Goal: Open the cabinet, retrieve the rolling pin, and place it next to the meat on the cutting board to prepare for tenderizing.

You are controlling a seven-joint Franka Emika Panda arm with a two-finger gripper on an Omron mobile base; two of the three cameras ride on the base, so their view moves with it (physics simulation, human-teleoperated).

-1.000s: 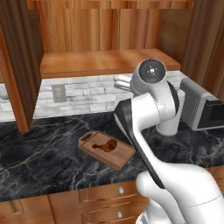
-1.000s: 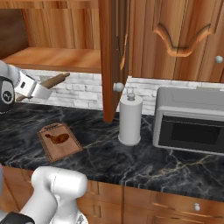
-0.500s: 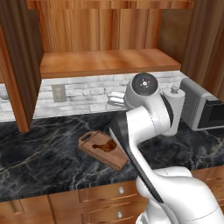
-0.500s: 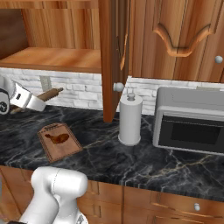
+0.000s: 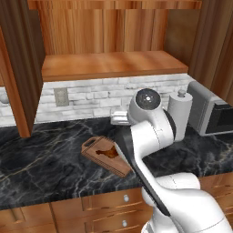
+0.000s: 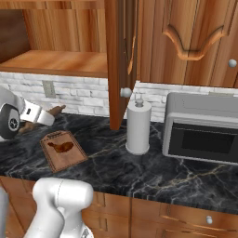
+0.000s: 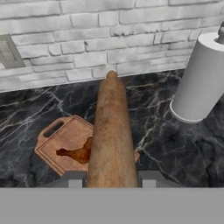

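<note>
Hand is gripping the rolling pin above the cutting board; it should be lowering gently, keeping the pin level, beside the meat.

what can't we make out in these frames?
- Claw fingertips: in the hand view the rolling pin covers their inner faces, so the contact is hidden.
- Rolling pin's near end: cut off at the hand view's bottom.
- Meat: partly behind the pin in the hand view.
- Cutting board: the arm hides its right corner in the left base view.
- Microwave: cut by the left base view's right edge.
</note>
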